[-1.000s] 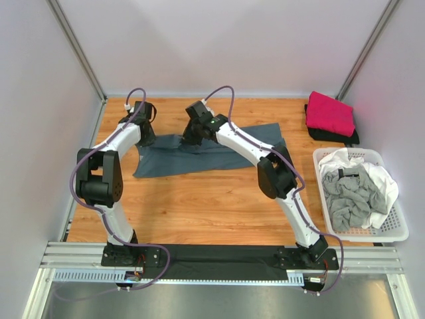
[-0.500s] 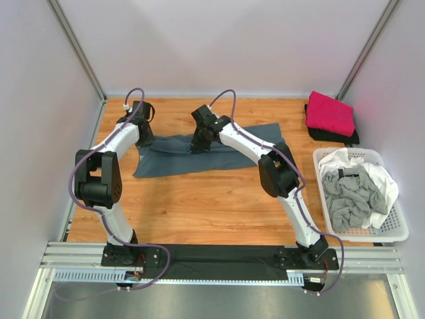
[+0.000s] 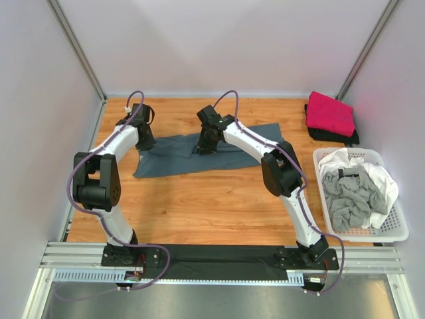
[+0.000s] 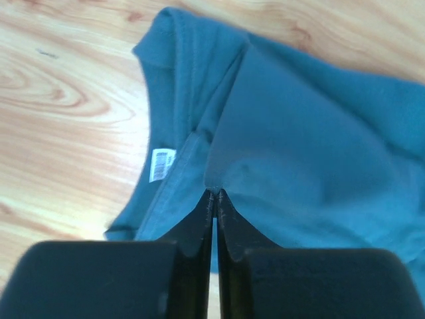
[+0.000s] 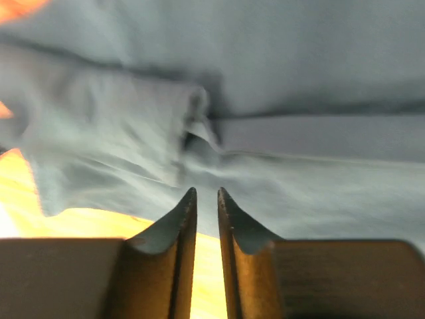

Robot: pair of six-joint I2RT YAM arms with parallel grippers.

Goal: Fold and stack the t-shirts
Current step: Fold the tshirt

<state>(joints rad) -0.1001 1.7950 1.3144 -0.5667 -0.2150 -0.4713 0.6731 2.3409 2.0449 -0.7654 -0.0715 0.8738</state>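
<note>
A slate blue-grey t-shirt (image 3: 212, 154) lies spread across the far middle of the table, its collar and label (image 4: 162, 164) at the left. My left gripper (image 3: 145, 137) is at the shirt's left end. Its jaws are together on a raised fold of the cloth at their tips (image 4: 214, 193). My right gripper (image 3: 206, 142) hovers over the shirt's upper middle. In the right wrist view its jaws (image 5: 206, 191) stand slightly apart with nothing between them, just short of rumpled cloth (image 5: 199, 143). A folded magenta-pink t-shirt (image 3: 329, 111) lies on a black one (image 3: 335, 137) at the far right.
A white lattice basket (image 3: 398, 232) at the right edge holds a crumpled light grey t-shirt (image 3: 350, 196) and a white one (image 3: 384, 181). Bare wood runs along the table's near half. Grey walls close in the left, back and right sides.
My right gripper has slid to the right along the shirt's upper edge and its jaws have parted, letting go of the cloth. The left gripper has barely moved.
</note>
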